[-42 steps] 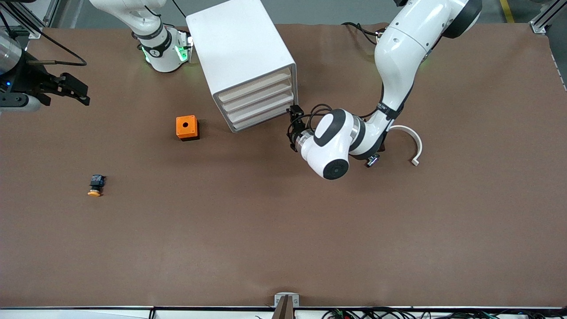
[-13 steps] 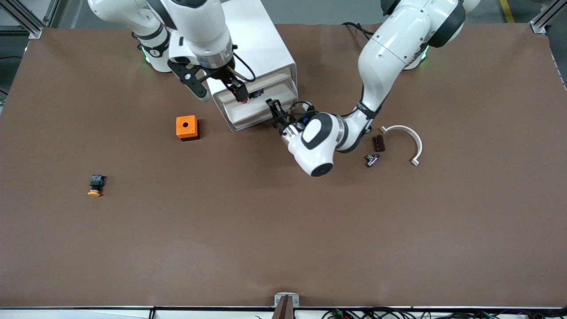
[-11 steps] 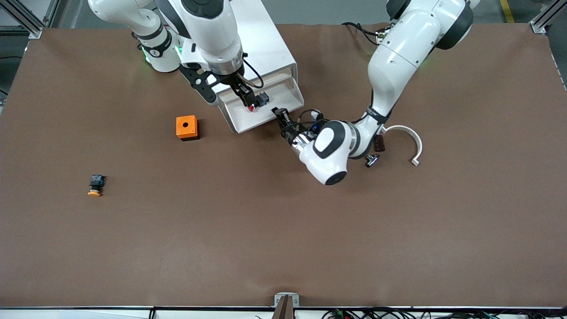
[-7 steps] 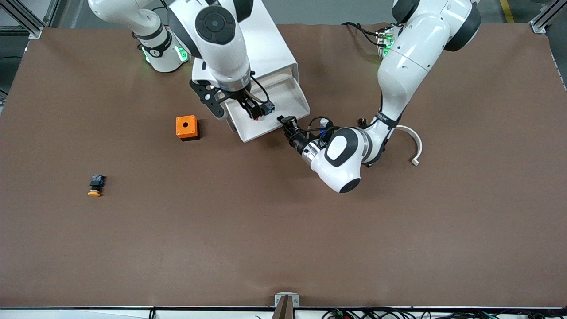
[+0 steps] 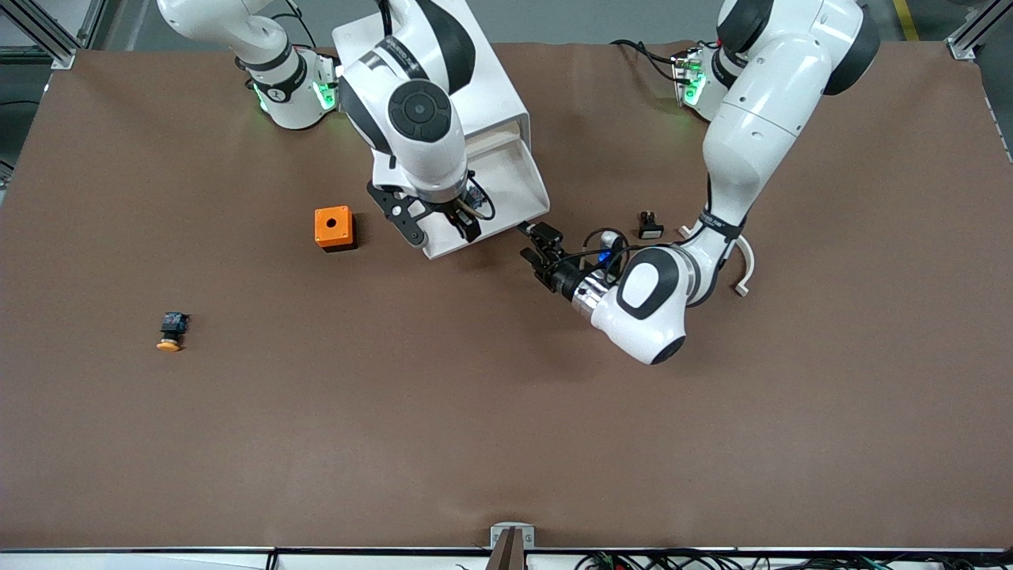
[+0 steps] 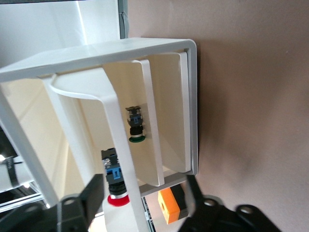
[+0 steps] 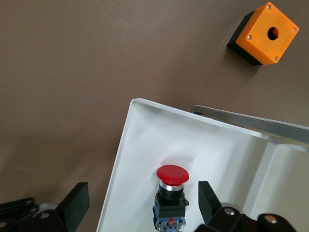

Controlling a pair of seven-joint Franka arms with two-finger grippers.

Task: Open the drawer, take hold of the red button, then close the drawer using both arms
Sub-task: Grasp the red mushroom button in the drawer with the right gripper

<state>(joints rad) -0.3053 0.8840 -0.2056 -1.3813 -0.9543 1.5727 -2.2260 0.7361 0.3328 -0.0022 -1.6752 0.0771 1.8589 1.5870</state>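
Note:
The drawer [image 5: 518, 184] stands pulled out of the white cabinet [image 5: 491, 83] toward the front camera. The button [image 7: 172, 194], red cap with a black-and-blue body, lies in the drawer near its front rim. It also shows in the left wrist view [image 6: 117, 186]. My right gripper [image 7: 142, 203] hangs over the drawer [image 7: 140, 145], open, one finger on each side of the button with gaps between. In the front view the right gripper [image 5: 457, 222] covers most of the button. My left gripper [image 5: 533, 243] is open, just off the drawer's front corner, holding nothing. The drawer's front [image 6: 116, 140] faces it.
An orange cube with a hole [image 5: 334, 228] sits beside the cabinet toward the right arm's end. An orange-yellow-capped button [image 5: 169, 331] lies nearer the front camera. A green-capped button [image 6: 135, 126] lies in the cabinet, below the pulled-out drawer. A white curved part [image 5: 744, 257] and a small black piece [image 5: 650, 226] lie by the left arm.
The left gripper pulled the drawer out, then let go and backed off toward the front camera. The right gripper came down over the drawer and now straddles the button.

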